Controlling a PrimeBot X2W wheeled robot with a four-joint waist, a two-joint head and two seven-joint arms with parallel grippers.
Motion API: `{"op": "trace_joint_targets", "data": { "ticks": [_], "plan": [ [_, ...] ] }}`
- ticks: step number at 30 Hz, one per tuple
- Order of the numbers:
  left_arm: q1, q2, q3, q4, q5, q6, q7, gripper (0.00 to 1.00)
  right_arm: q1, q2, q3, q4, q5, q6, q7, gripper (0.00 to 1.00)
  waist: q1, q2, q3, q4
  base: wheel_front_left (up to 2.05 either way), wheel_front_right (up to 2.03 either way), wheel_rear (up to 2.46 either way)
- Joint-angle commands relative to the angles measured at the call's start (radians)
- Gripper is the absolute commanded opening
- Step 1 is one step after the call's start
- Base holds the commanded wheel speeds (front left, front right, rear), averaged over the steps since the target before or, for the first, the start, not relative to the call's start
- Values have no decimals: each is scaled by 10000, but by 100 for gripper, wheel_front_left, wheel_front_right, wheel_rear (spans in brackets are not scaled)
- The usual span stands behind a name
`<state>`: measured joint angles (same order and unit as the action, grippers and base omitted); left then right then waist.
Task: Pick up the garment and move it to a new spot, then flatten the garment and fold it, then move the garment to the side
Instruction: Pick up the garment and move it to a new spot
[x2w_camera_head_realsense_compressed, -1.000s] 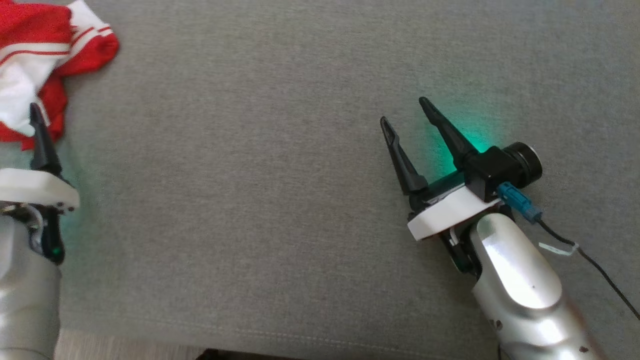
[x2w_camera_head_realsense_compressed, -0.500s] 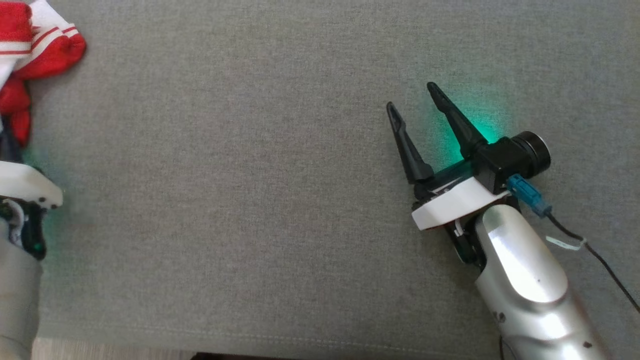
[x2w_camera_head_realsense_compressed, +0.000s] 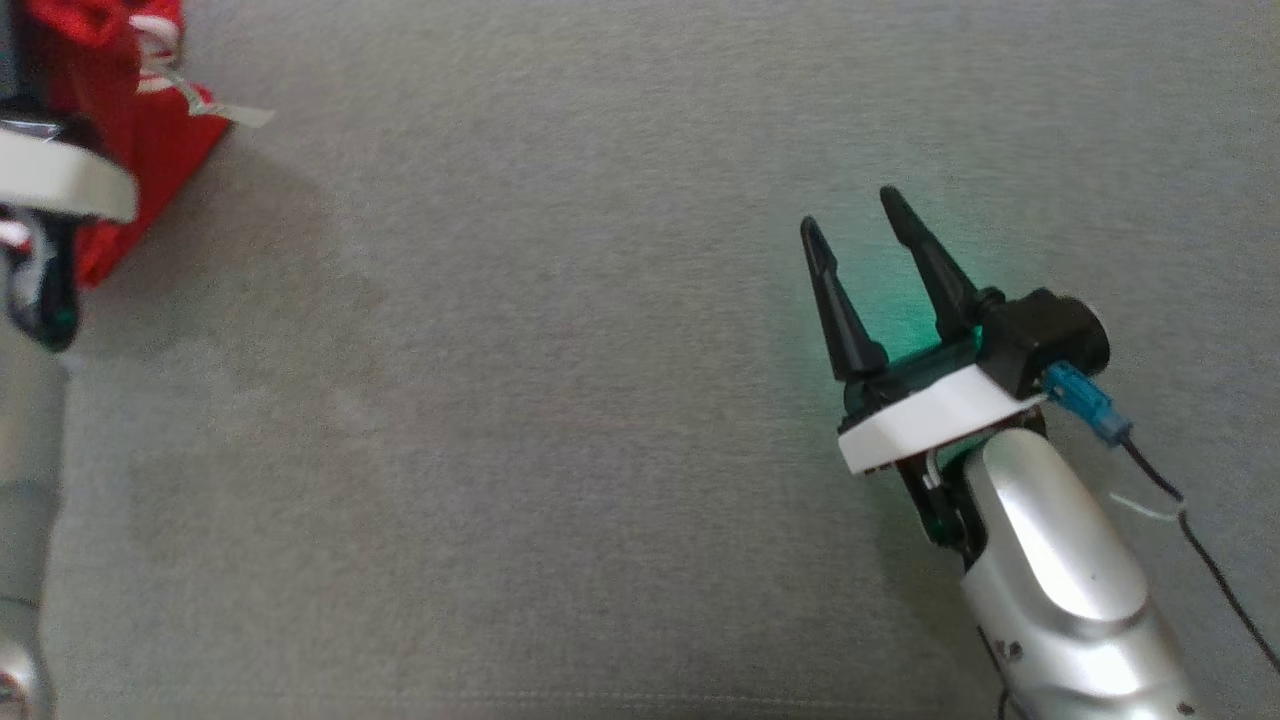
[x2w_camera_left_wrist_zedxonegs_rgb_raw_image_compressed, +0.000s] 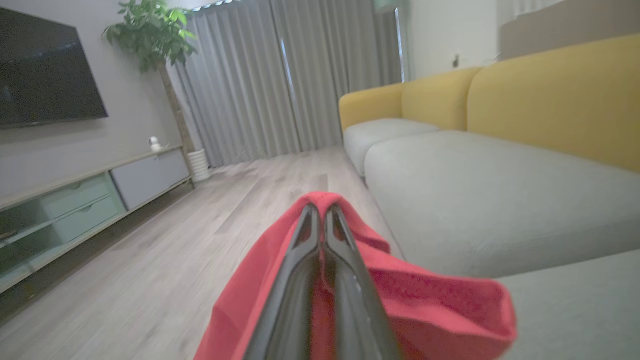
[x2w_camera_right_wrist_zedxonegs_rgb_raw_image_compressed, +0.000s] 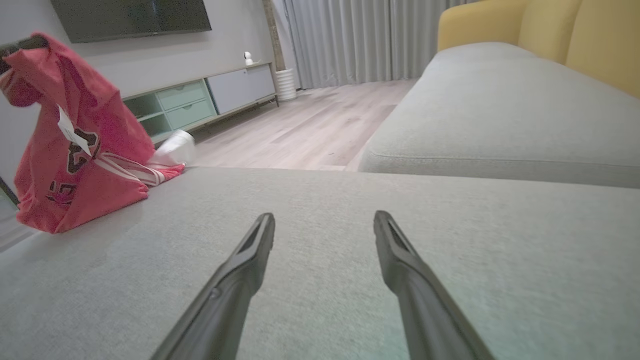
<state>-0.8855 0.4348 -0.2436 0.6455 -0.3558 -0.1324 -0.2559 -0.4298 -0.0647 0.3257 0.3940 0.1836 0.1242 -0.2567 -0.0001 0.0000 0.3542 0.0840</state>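
1. Left gripper (x2w_camera_left_wrist_zedxonegs_rgb_raw_image_compressed: 320, 210). Far left of the scene, raised above the seat. Jaws pressed together, pinching a fold of red cloth that wraps over both fingertips.

2. Garment (x2w_camera_head_realsense_compressed: 130, 150). Red jersey with dark printed lettering, a white tag (x2w_camera_right_wrist_zedxonegs_rgb_raw_image_compressed: 65, 125) and white striped trim (x2w_camera_right_wrist_zedxonegs_rgb_raw_image_compressed: 130, 170). It hangs bunched from the left gripper at the far left of the seat. Its lower edge and the striped trim appear to rest on the cushion; the upper part is lifted clear.

3. Seat cushion (x2w_camera_head_realsense_compressed: 560, 400). Grey woven fabric, wide and flat. The garment's shadow lies on it at the left, with a bare stretch between the two grippers.

4. Right gripper (x2w_camera_head_realsense_compressed: 848, 210). Right of centre, low over the cushion and well apart from the garment. Jaws spread, nothing between them, fingers pointing to the far side and slightly left.

5. Green glow (x2w_camera_head_realsense_compressed: 900, 290). Cast on the cushion just beside the right gripper's fingers.

6. Blue connector (x2w_camera_head_realsense_compressed: 1085, 400) and black cable (x2w_camera_head_realsense_compressed: 1215, 580). At the right gripper's wrist, trailing to the near right.

7. Room beyond, left to right in the left wrist view: wall television (x2w_camera_left_wrist_zedxonegs_rgb_raw_image_compressed: 45, 75), low cabinet (x2w_camera_left_wrist_zedxonegs_rgb_raw_image_compressed: 75, 195), potted plant (x2w_camera_left_wrist_zedxonegs_rgb_raw_image_compressed: 150, 35), grey curtains (x2w_camera_left_wrist_zedxonegs_rgb_raw_image_compressed: 280, 75), wood floor (x2w_camera_left_wrist_zedxonegs_rgb_raw_image_compressed: 175, 250), yellow backrests (x2w_camera_left_wrist_zedxonegs_rgb_raw_image_compressed: 550, 95).
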Motion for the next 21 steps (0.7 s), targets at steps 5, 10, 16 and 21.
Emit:
{"op": "trace_joint_targets", "data": {
  "ticks": [5, 10, 16, 21],
  "plan": [
    [-248, -534, -719, -1519, 143, 18, -57, 0, 312, 145, 212, -360, 371, 65, -51, 100, 1, 0, -594, -1251, 0, 0, 0],
    [-140, -1530, -1626, -2067, 14, 18, -57, 0, 497, 145, 167, -375, 522, 65, -51, 100, 1, 0, -718, -1903, 0, 0, 0],
    [173, -3137, -3084, -2280, -404, 18, -58, 0, 739, 145, 153, -377, 628, 65, -51, 100, 1, 0, -908, -2657, 0, 0, 0],
    [606, -3706, -4091, -2077, -625, 18, -58, 0, 887, 145, 152, -361, 661, 65, -51, 100, 1, 0, -1049, -2880, 0, 0, 0]
  ]
}}
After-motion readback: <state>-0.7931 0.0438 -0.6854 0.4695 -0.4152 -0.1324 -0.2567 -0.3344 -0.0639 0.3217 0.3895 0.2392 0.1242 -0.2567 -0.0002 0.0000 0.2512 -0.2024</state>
